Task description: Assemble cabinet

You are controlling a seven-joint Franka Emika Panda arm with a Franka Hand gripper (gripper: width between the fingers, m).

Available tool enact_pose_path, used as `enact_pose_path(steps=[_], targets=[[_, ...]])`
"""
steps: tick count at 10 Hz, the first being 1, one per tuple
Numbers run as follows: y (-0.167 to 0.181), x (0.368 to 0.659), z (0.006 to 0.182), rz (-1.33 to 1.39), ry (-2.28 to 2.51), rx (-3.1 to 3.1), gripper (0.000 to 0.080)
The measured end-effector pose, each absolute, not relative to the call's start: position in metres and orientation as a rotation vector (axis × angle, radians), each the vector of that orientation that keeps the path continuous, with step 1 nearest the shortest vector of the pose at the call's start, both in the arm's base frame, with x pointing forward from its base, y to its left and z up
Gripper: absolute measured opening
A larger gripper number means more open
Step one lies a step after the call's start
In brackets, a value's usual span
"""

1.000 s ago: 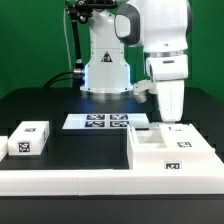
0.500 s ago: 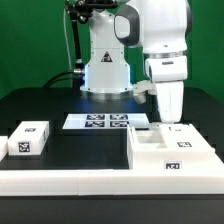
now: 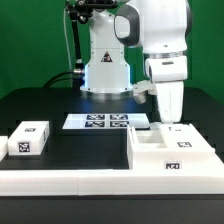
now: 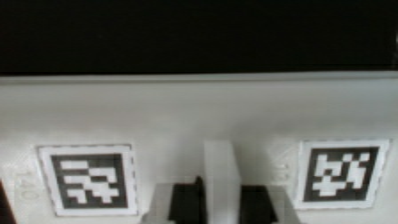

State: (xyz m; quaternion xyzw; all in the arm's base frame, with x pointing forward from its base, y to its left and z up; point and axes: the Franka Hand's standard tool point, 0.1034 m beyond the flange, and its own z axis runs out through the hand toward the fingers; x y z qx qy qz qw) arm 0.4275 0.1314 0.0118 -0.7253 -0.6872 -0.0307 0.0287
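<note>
Exterior view: the end effector (image 3: 169,121) is lowered straight down at the back edge of the cabinet (image 3: 150,160), which sits on the black tabletop (image 3: 85,145) at the exterior view's right, just behind the long low white rail (image 3: 70,182). The fingertips are hidden by the hand and the cabinet top, but the jaws are nearly closed, most likely on a wall. The vertical approach is judged to be chosen so that an upright wall can be straddled from above.

A loose white block (image 3: 28,138) bearing a tag is seen at the exterior view's left, well apart from the cabinet and close to the rail; it is judged to be a cabinet part not yet fitted. The marker board (image 3: 97,122) lies flat between the arm base and the cabinet.

Wrist view: a white face of the cabinet fills the lower two thirds of the frame, with two tags (image 4: 86,180) (image 4: 342,172) and a raised ridge (image 4: 217,160) between them. Dark shapes (image 4: 180,203) flank the ridge, the gripper's fingers. The ridge is centred, so alignment for a grasp is suggested.
</note>
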Motion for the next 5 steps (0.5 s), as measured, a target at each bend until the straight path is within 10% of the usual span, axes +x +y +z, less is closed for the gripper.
enact_pose_path(steps=[5], targets=[[0.1304, 0.4274, 0.0129, -0.087, -2.125, -2.235, 0.0061]])
